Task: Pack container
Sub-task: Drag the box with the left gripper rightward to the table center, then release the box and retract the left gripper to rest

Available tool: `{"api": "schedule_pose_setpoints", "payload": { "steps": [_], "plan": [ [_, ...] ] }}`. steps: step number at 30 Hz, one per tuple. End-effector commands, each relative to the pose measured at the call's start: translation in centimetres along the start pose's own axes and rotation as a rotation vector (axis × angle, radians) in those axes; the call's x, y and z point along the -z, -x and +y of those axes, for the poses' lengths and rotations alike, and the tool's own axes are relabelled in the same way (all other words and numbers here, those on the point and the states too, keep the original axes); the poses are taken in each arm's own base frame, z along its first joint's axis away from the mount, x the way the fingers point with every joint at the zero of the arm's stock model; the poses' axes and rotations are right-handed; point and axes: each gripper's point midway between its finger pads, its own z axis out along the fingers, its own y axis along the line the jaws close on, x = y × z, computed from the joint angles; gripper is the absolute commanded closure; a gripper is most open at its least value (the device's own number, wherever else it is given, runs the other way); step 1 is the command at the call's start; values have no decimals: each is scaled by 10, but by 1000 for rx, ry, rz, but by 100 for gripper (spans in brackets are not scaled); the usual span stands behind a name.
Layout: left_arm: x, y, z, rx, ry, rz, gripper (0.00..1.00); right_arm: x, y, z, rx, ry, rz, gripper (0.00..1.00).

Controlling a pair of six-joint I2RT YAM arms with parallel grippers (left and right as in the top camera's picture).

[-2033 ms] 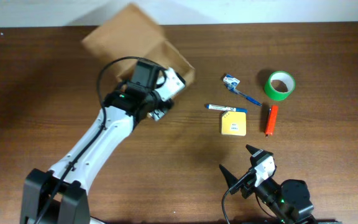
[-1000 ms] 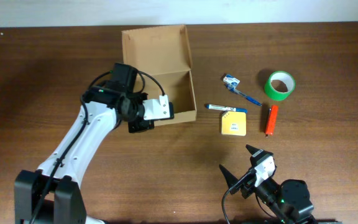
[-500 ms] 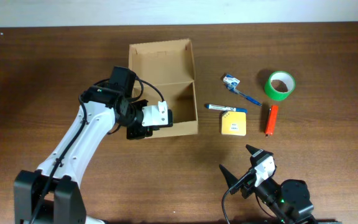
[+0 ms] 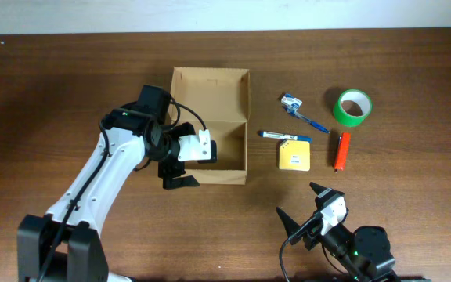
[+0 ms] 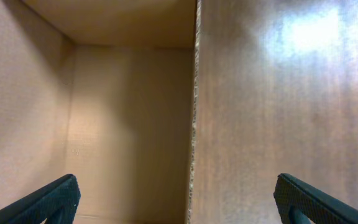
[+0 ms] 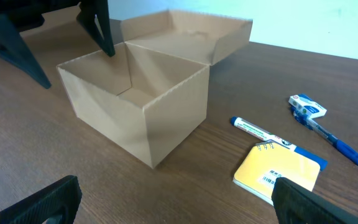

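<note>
At container (image 5: 129, 124) front wall | left gripper (image 5: 179, 193) astride edge, jaws wide, untouching

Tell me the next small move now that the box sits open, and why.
Probably lift the left gripper straight up, clear of the box. Its jaws stand open astride one wall, so the box is released; the notepad lies outside, nearer the right gripper.

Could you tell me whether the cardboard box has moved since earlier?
Yes. The box came toward the robot's side; its front edge now passes the yellow notepad, which stayed put.
</note>
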Motion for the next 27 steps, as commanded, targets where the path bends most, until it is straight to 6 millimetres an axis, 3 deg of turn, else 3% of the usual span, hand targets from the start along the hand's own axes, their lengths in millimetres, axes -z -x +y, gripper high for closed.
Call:
{"api": "schedule_pose_setpoints", "payload": {
  "steps": [1,7,15,21,27],
  "plan": [
    [20,22,-5,-12,27,-78,1,-1,-2,0,-10,1,2,1],
    [58,47,-14,25,121,-158,0,-1,-2,0,-10,1,2,1],
    [125,75,-41,109,311,-266,0,-1,-2,0,-10,1,2,1],
    [173,62,-55,449,529,-288,0,-1,-2,0,-10,1,2,1],
    [196,47,-95,491,617,-281,0,-1,-2,0,-10,1,2,1]
  ]
}}
